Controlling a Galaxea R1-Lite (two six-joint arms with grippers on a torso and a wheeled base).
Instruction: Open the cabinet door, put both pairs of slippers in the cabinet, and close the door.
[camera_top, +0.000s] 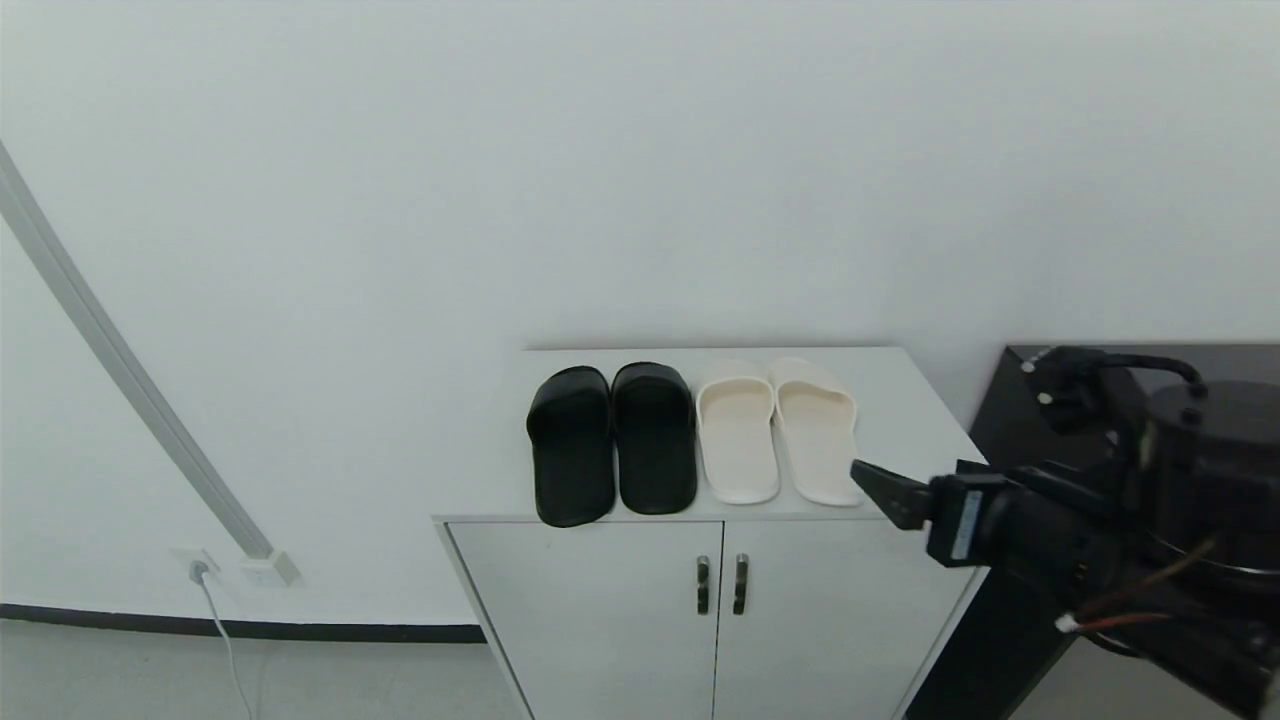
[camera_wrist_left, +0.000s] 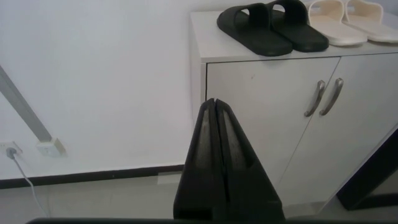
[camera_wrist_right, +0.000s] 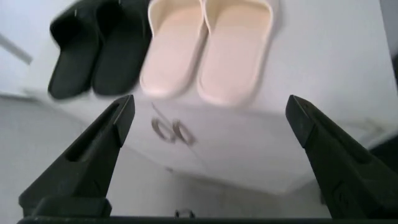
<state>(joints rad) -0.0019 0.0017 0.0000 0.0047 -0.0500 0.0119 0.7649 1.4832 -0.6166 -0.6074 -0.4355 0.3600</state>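
White laminate covers the low two-door cabinet (camera_top: 580, 610), which stands against a plain pale wall. Both of its doors are shut, and the two slim metal handles (camera_top: 703, 585) sit side by side at the centre seam. On its top lie a pair of black moulded rubber slippers (camera_top: 655, 440) and a pair of cream moulded rubber slippers (camera_top: 738, 440). The four slippers sit in a row, with the black pair toward the robot's left and the cream pair just beside it. The heels of the black pair reach the front edge.

The right gripper (camera_top: 870, 485) hangs by the cabinet's right front corner, close to the outer cream slipper. It seems to hover clear of the top, though depth is hard to judge from the head view. Its dark fingers (camera_wrist_right: 93, 155) are spread wide with nothing between them, framing the cream pair in the right wrist view.

The left gripper (camera_wrist_left: 215, 102) sits low, left of the cabinet and in front of it. Its two fingers are pressed flat together and hold nothing.

A black piece of furniture (camera_top: 1000, 410) stands just right of the cabinet. On the wall to the left, a grey conduit (camera_top: 110, 350) slants down to a socket (camera_top: 197, 570) with a white cable (camera_top: 225, 640).
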